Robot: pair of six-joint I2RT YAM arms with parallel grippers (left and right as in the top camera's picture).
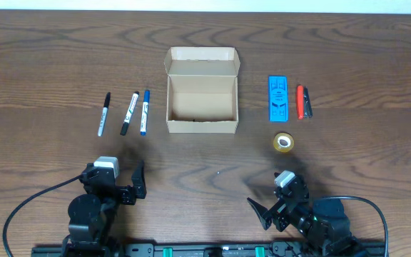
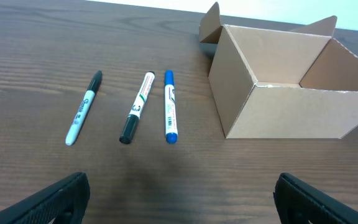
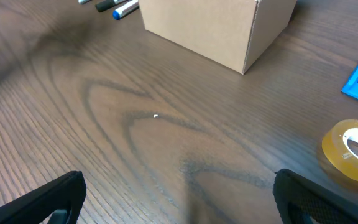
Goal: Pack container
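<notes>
Container (image 1: 201, 91): tan cardboard box, at mid-table toward the far edge. Lid flap lay folded back beyond the far side, side flaps out. The visible interior was bare cardboard. No print or label on any visible face.

Left of the box, three markers lay roughly parallel on the wooden table (image 1: 48, 57), well apart from the box:
- black-capped marker (image 1: 103, 114), pale barrel, cap pointing away. Dark lettering on barrel, too small to read.
- middle marker (image 1: 129, 113), white barrel with green and red print, black cap at the near end. Print not legible.
- blue marker (image 1: 145, 112), blue cap and blue end. Barrel text unreadable.

Right of the box:
- flat blue package (image 1: 278, 98) with dark printed figures. No words resolved.
- just beside it, a red-orange stick (image 1: 300, 101) next to a small dark piece. I could not tell whether they touched.
- clear tape roll (image 1: 284, 142), nearer the arms, lying flat.

Left gripper (image 2: 179, 196): fingers spread wide, nothing between them, at the near edge facing the markers and the box.

Right gripper (image 3: 178, 193): fingers likewise spread wide and empty, over bare table, tape roll to its right.
</notes>
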